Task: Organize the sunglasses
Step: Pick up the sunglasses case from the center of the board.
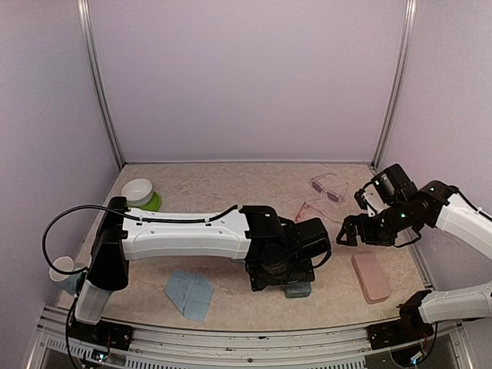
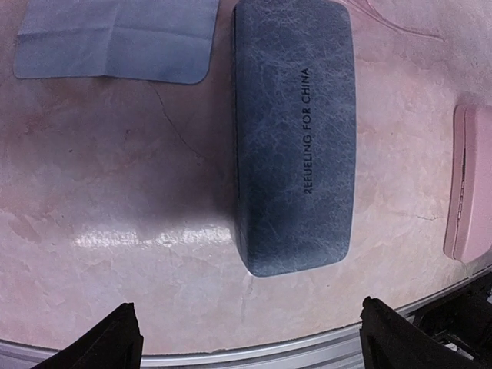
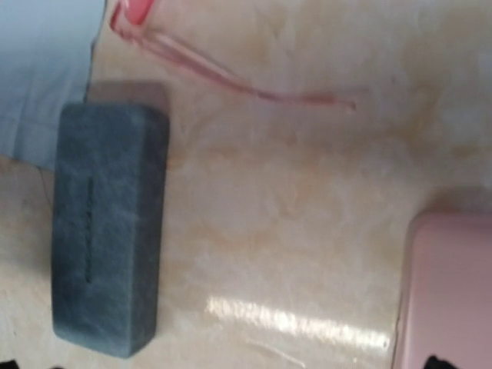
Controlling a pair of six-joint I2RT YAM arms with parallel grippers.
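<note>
Jaws gape wide, empty, on left gripper [image 2: 247, 338] and right gripper [image 1: 347, 231]; two pink-tinted sunglasses [image 1: 329, 187] lie one o'clock of one blue-grey oblong case [image 2: 296, 138].

Top view: blue-grey case [image 1: 297, 290] mostly hidden under left gripper [image 1: 286, 273], one corner showing; right wrist view blurred throughout, pink-red sunglasses [image 3: 137, 11] cut by top edge, pink case [image 3: 446, 292] cut by right and bottom edges; left wrist view crops cloth [image 2: 115, 38] at top.
</note>
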